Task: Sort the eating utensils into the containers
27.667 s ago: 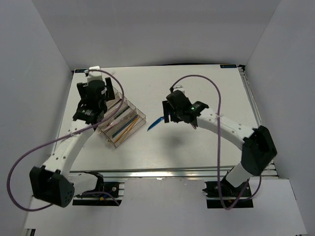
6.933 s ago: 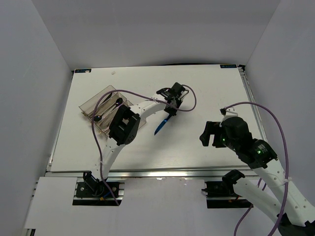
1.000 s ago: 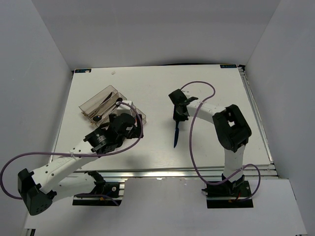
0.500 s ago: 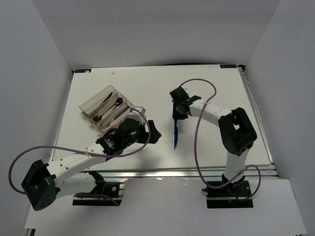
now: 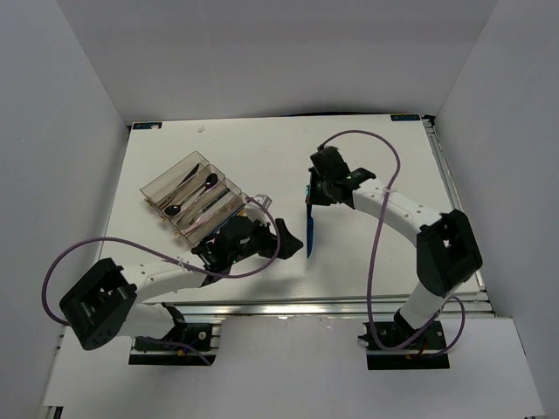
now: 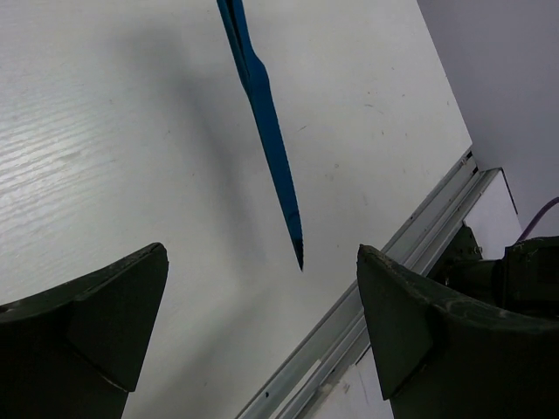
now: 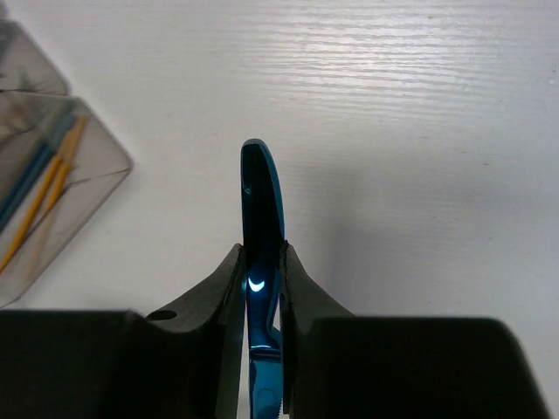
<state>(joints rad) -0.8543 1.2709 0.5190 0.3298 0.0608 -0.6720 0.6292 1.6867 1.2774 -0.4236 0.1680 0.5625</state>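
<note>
My right gripper [image 5: 312, 195] is shut on the handle of the blue knife [image 5: 308, 229], which hangs blade down over the table's middle. In the right wrist view the knife [image 7: 262, 188] sticks up between the pads, with the gripper [image 7: 261, 262] clamped on it. My left gripper [image 5: 293, 239] is open, low over the table beside the knife's tip. In the left wrist view the blade [image 6: 266, 140] points down toward the gap between the wide-spread fingers [image 6: 96, 314]. The clear tray [image 5: 157, 185] lies left of centre, holding black spoons [image 5: 194, 184] and orange sticks [image 7: 48, 188].
The table's metal front rail [image 6: 367, 327] runs just past the left fingers. The tray's near corner [image 7: 105, 170] lies left of the right gripper. Purple cables loop over both arms. White walls close in the table on three sides.
The left arm has swung right, and its open gripper now sits by the knife's tip. The right gripper is about where it was, now with the knife in it.
</note>
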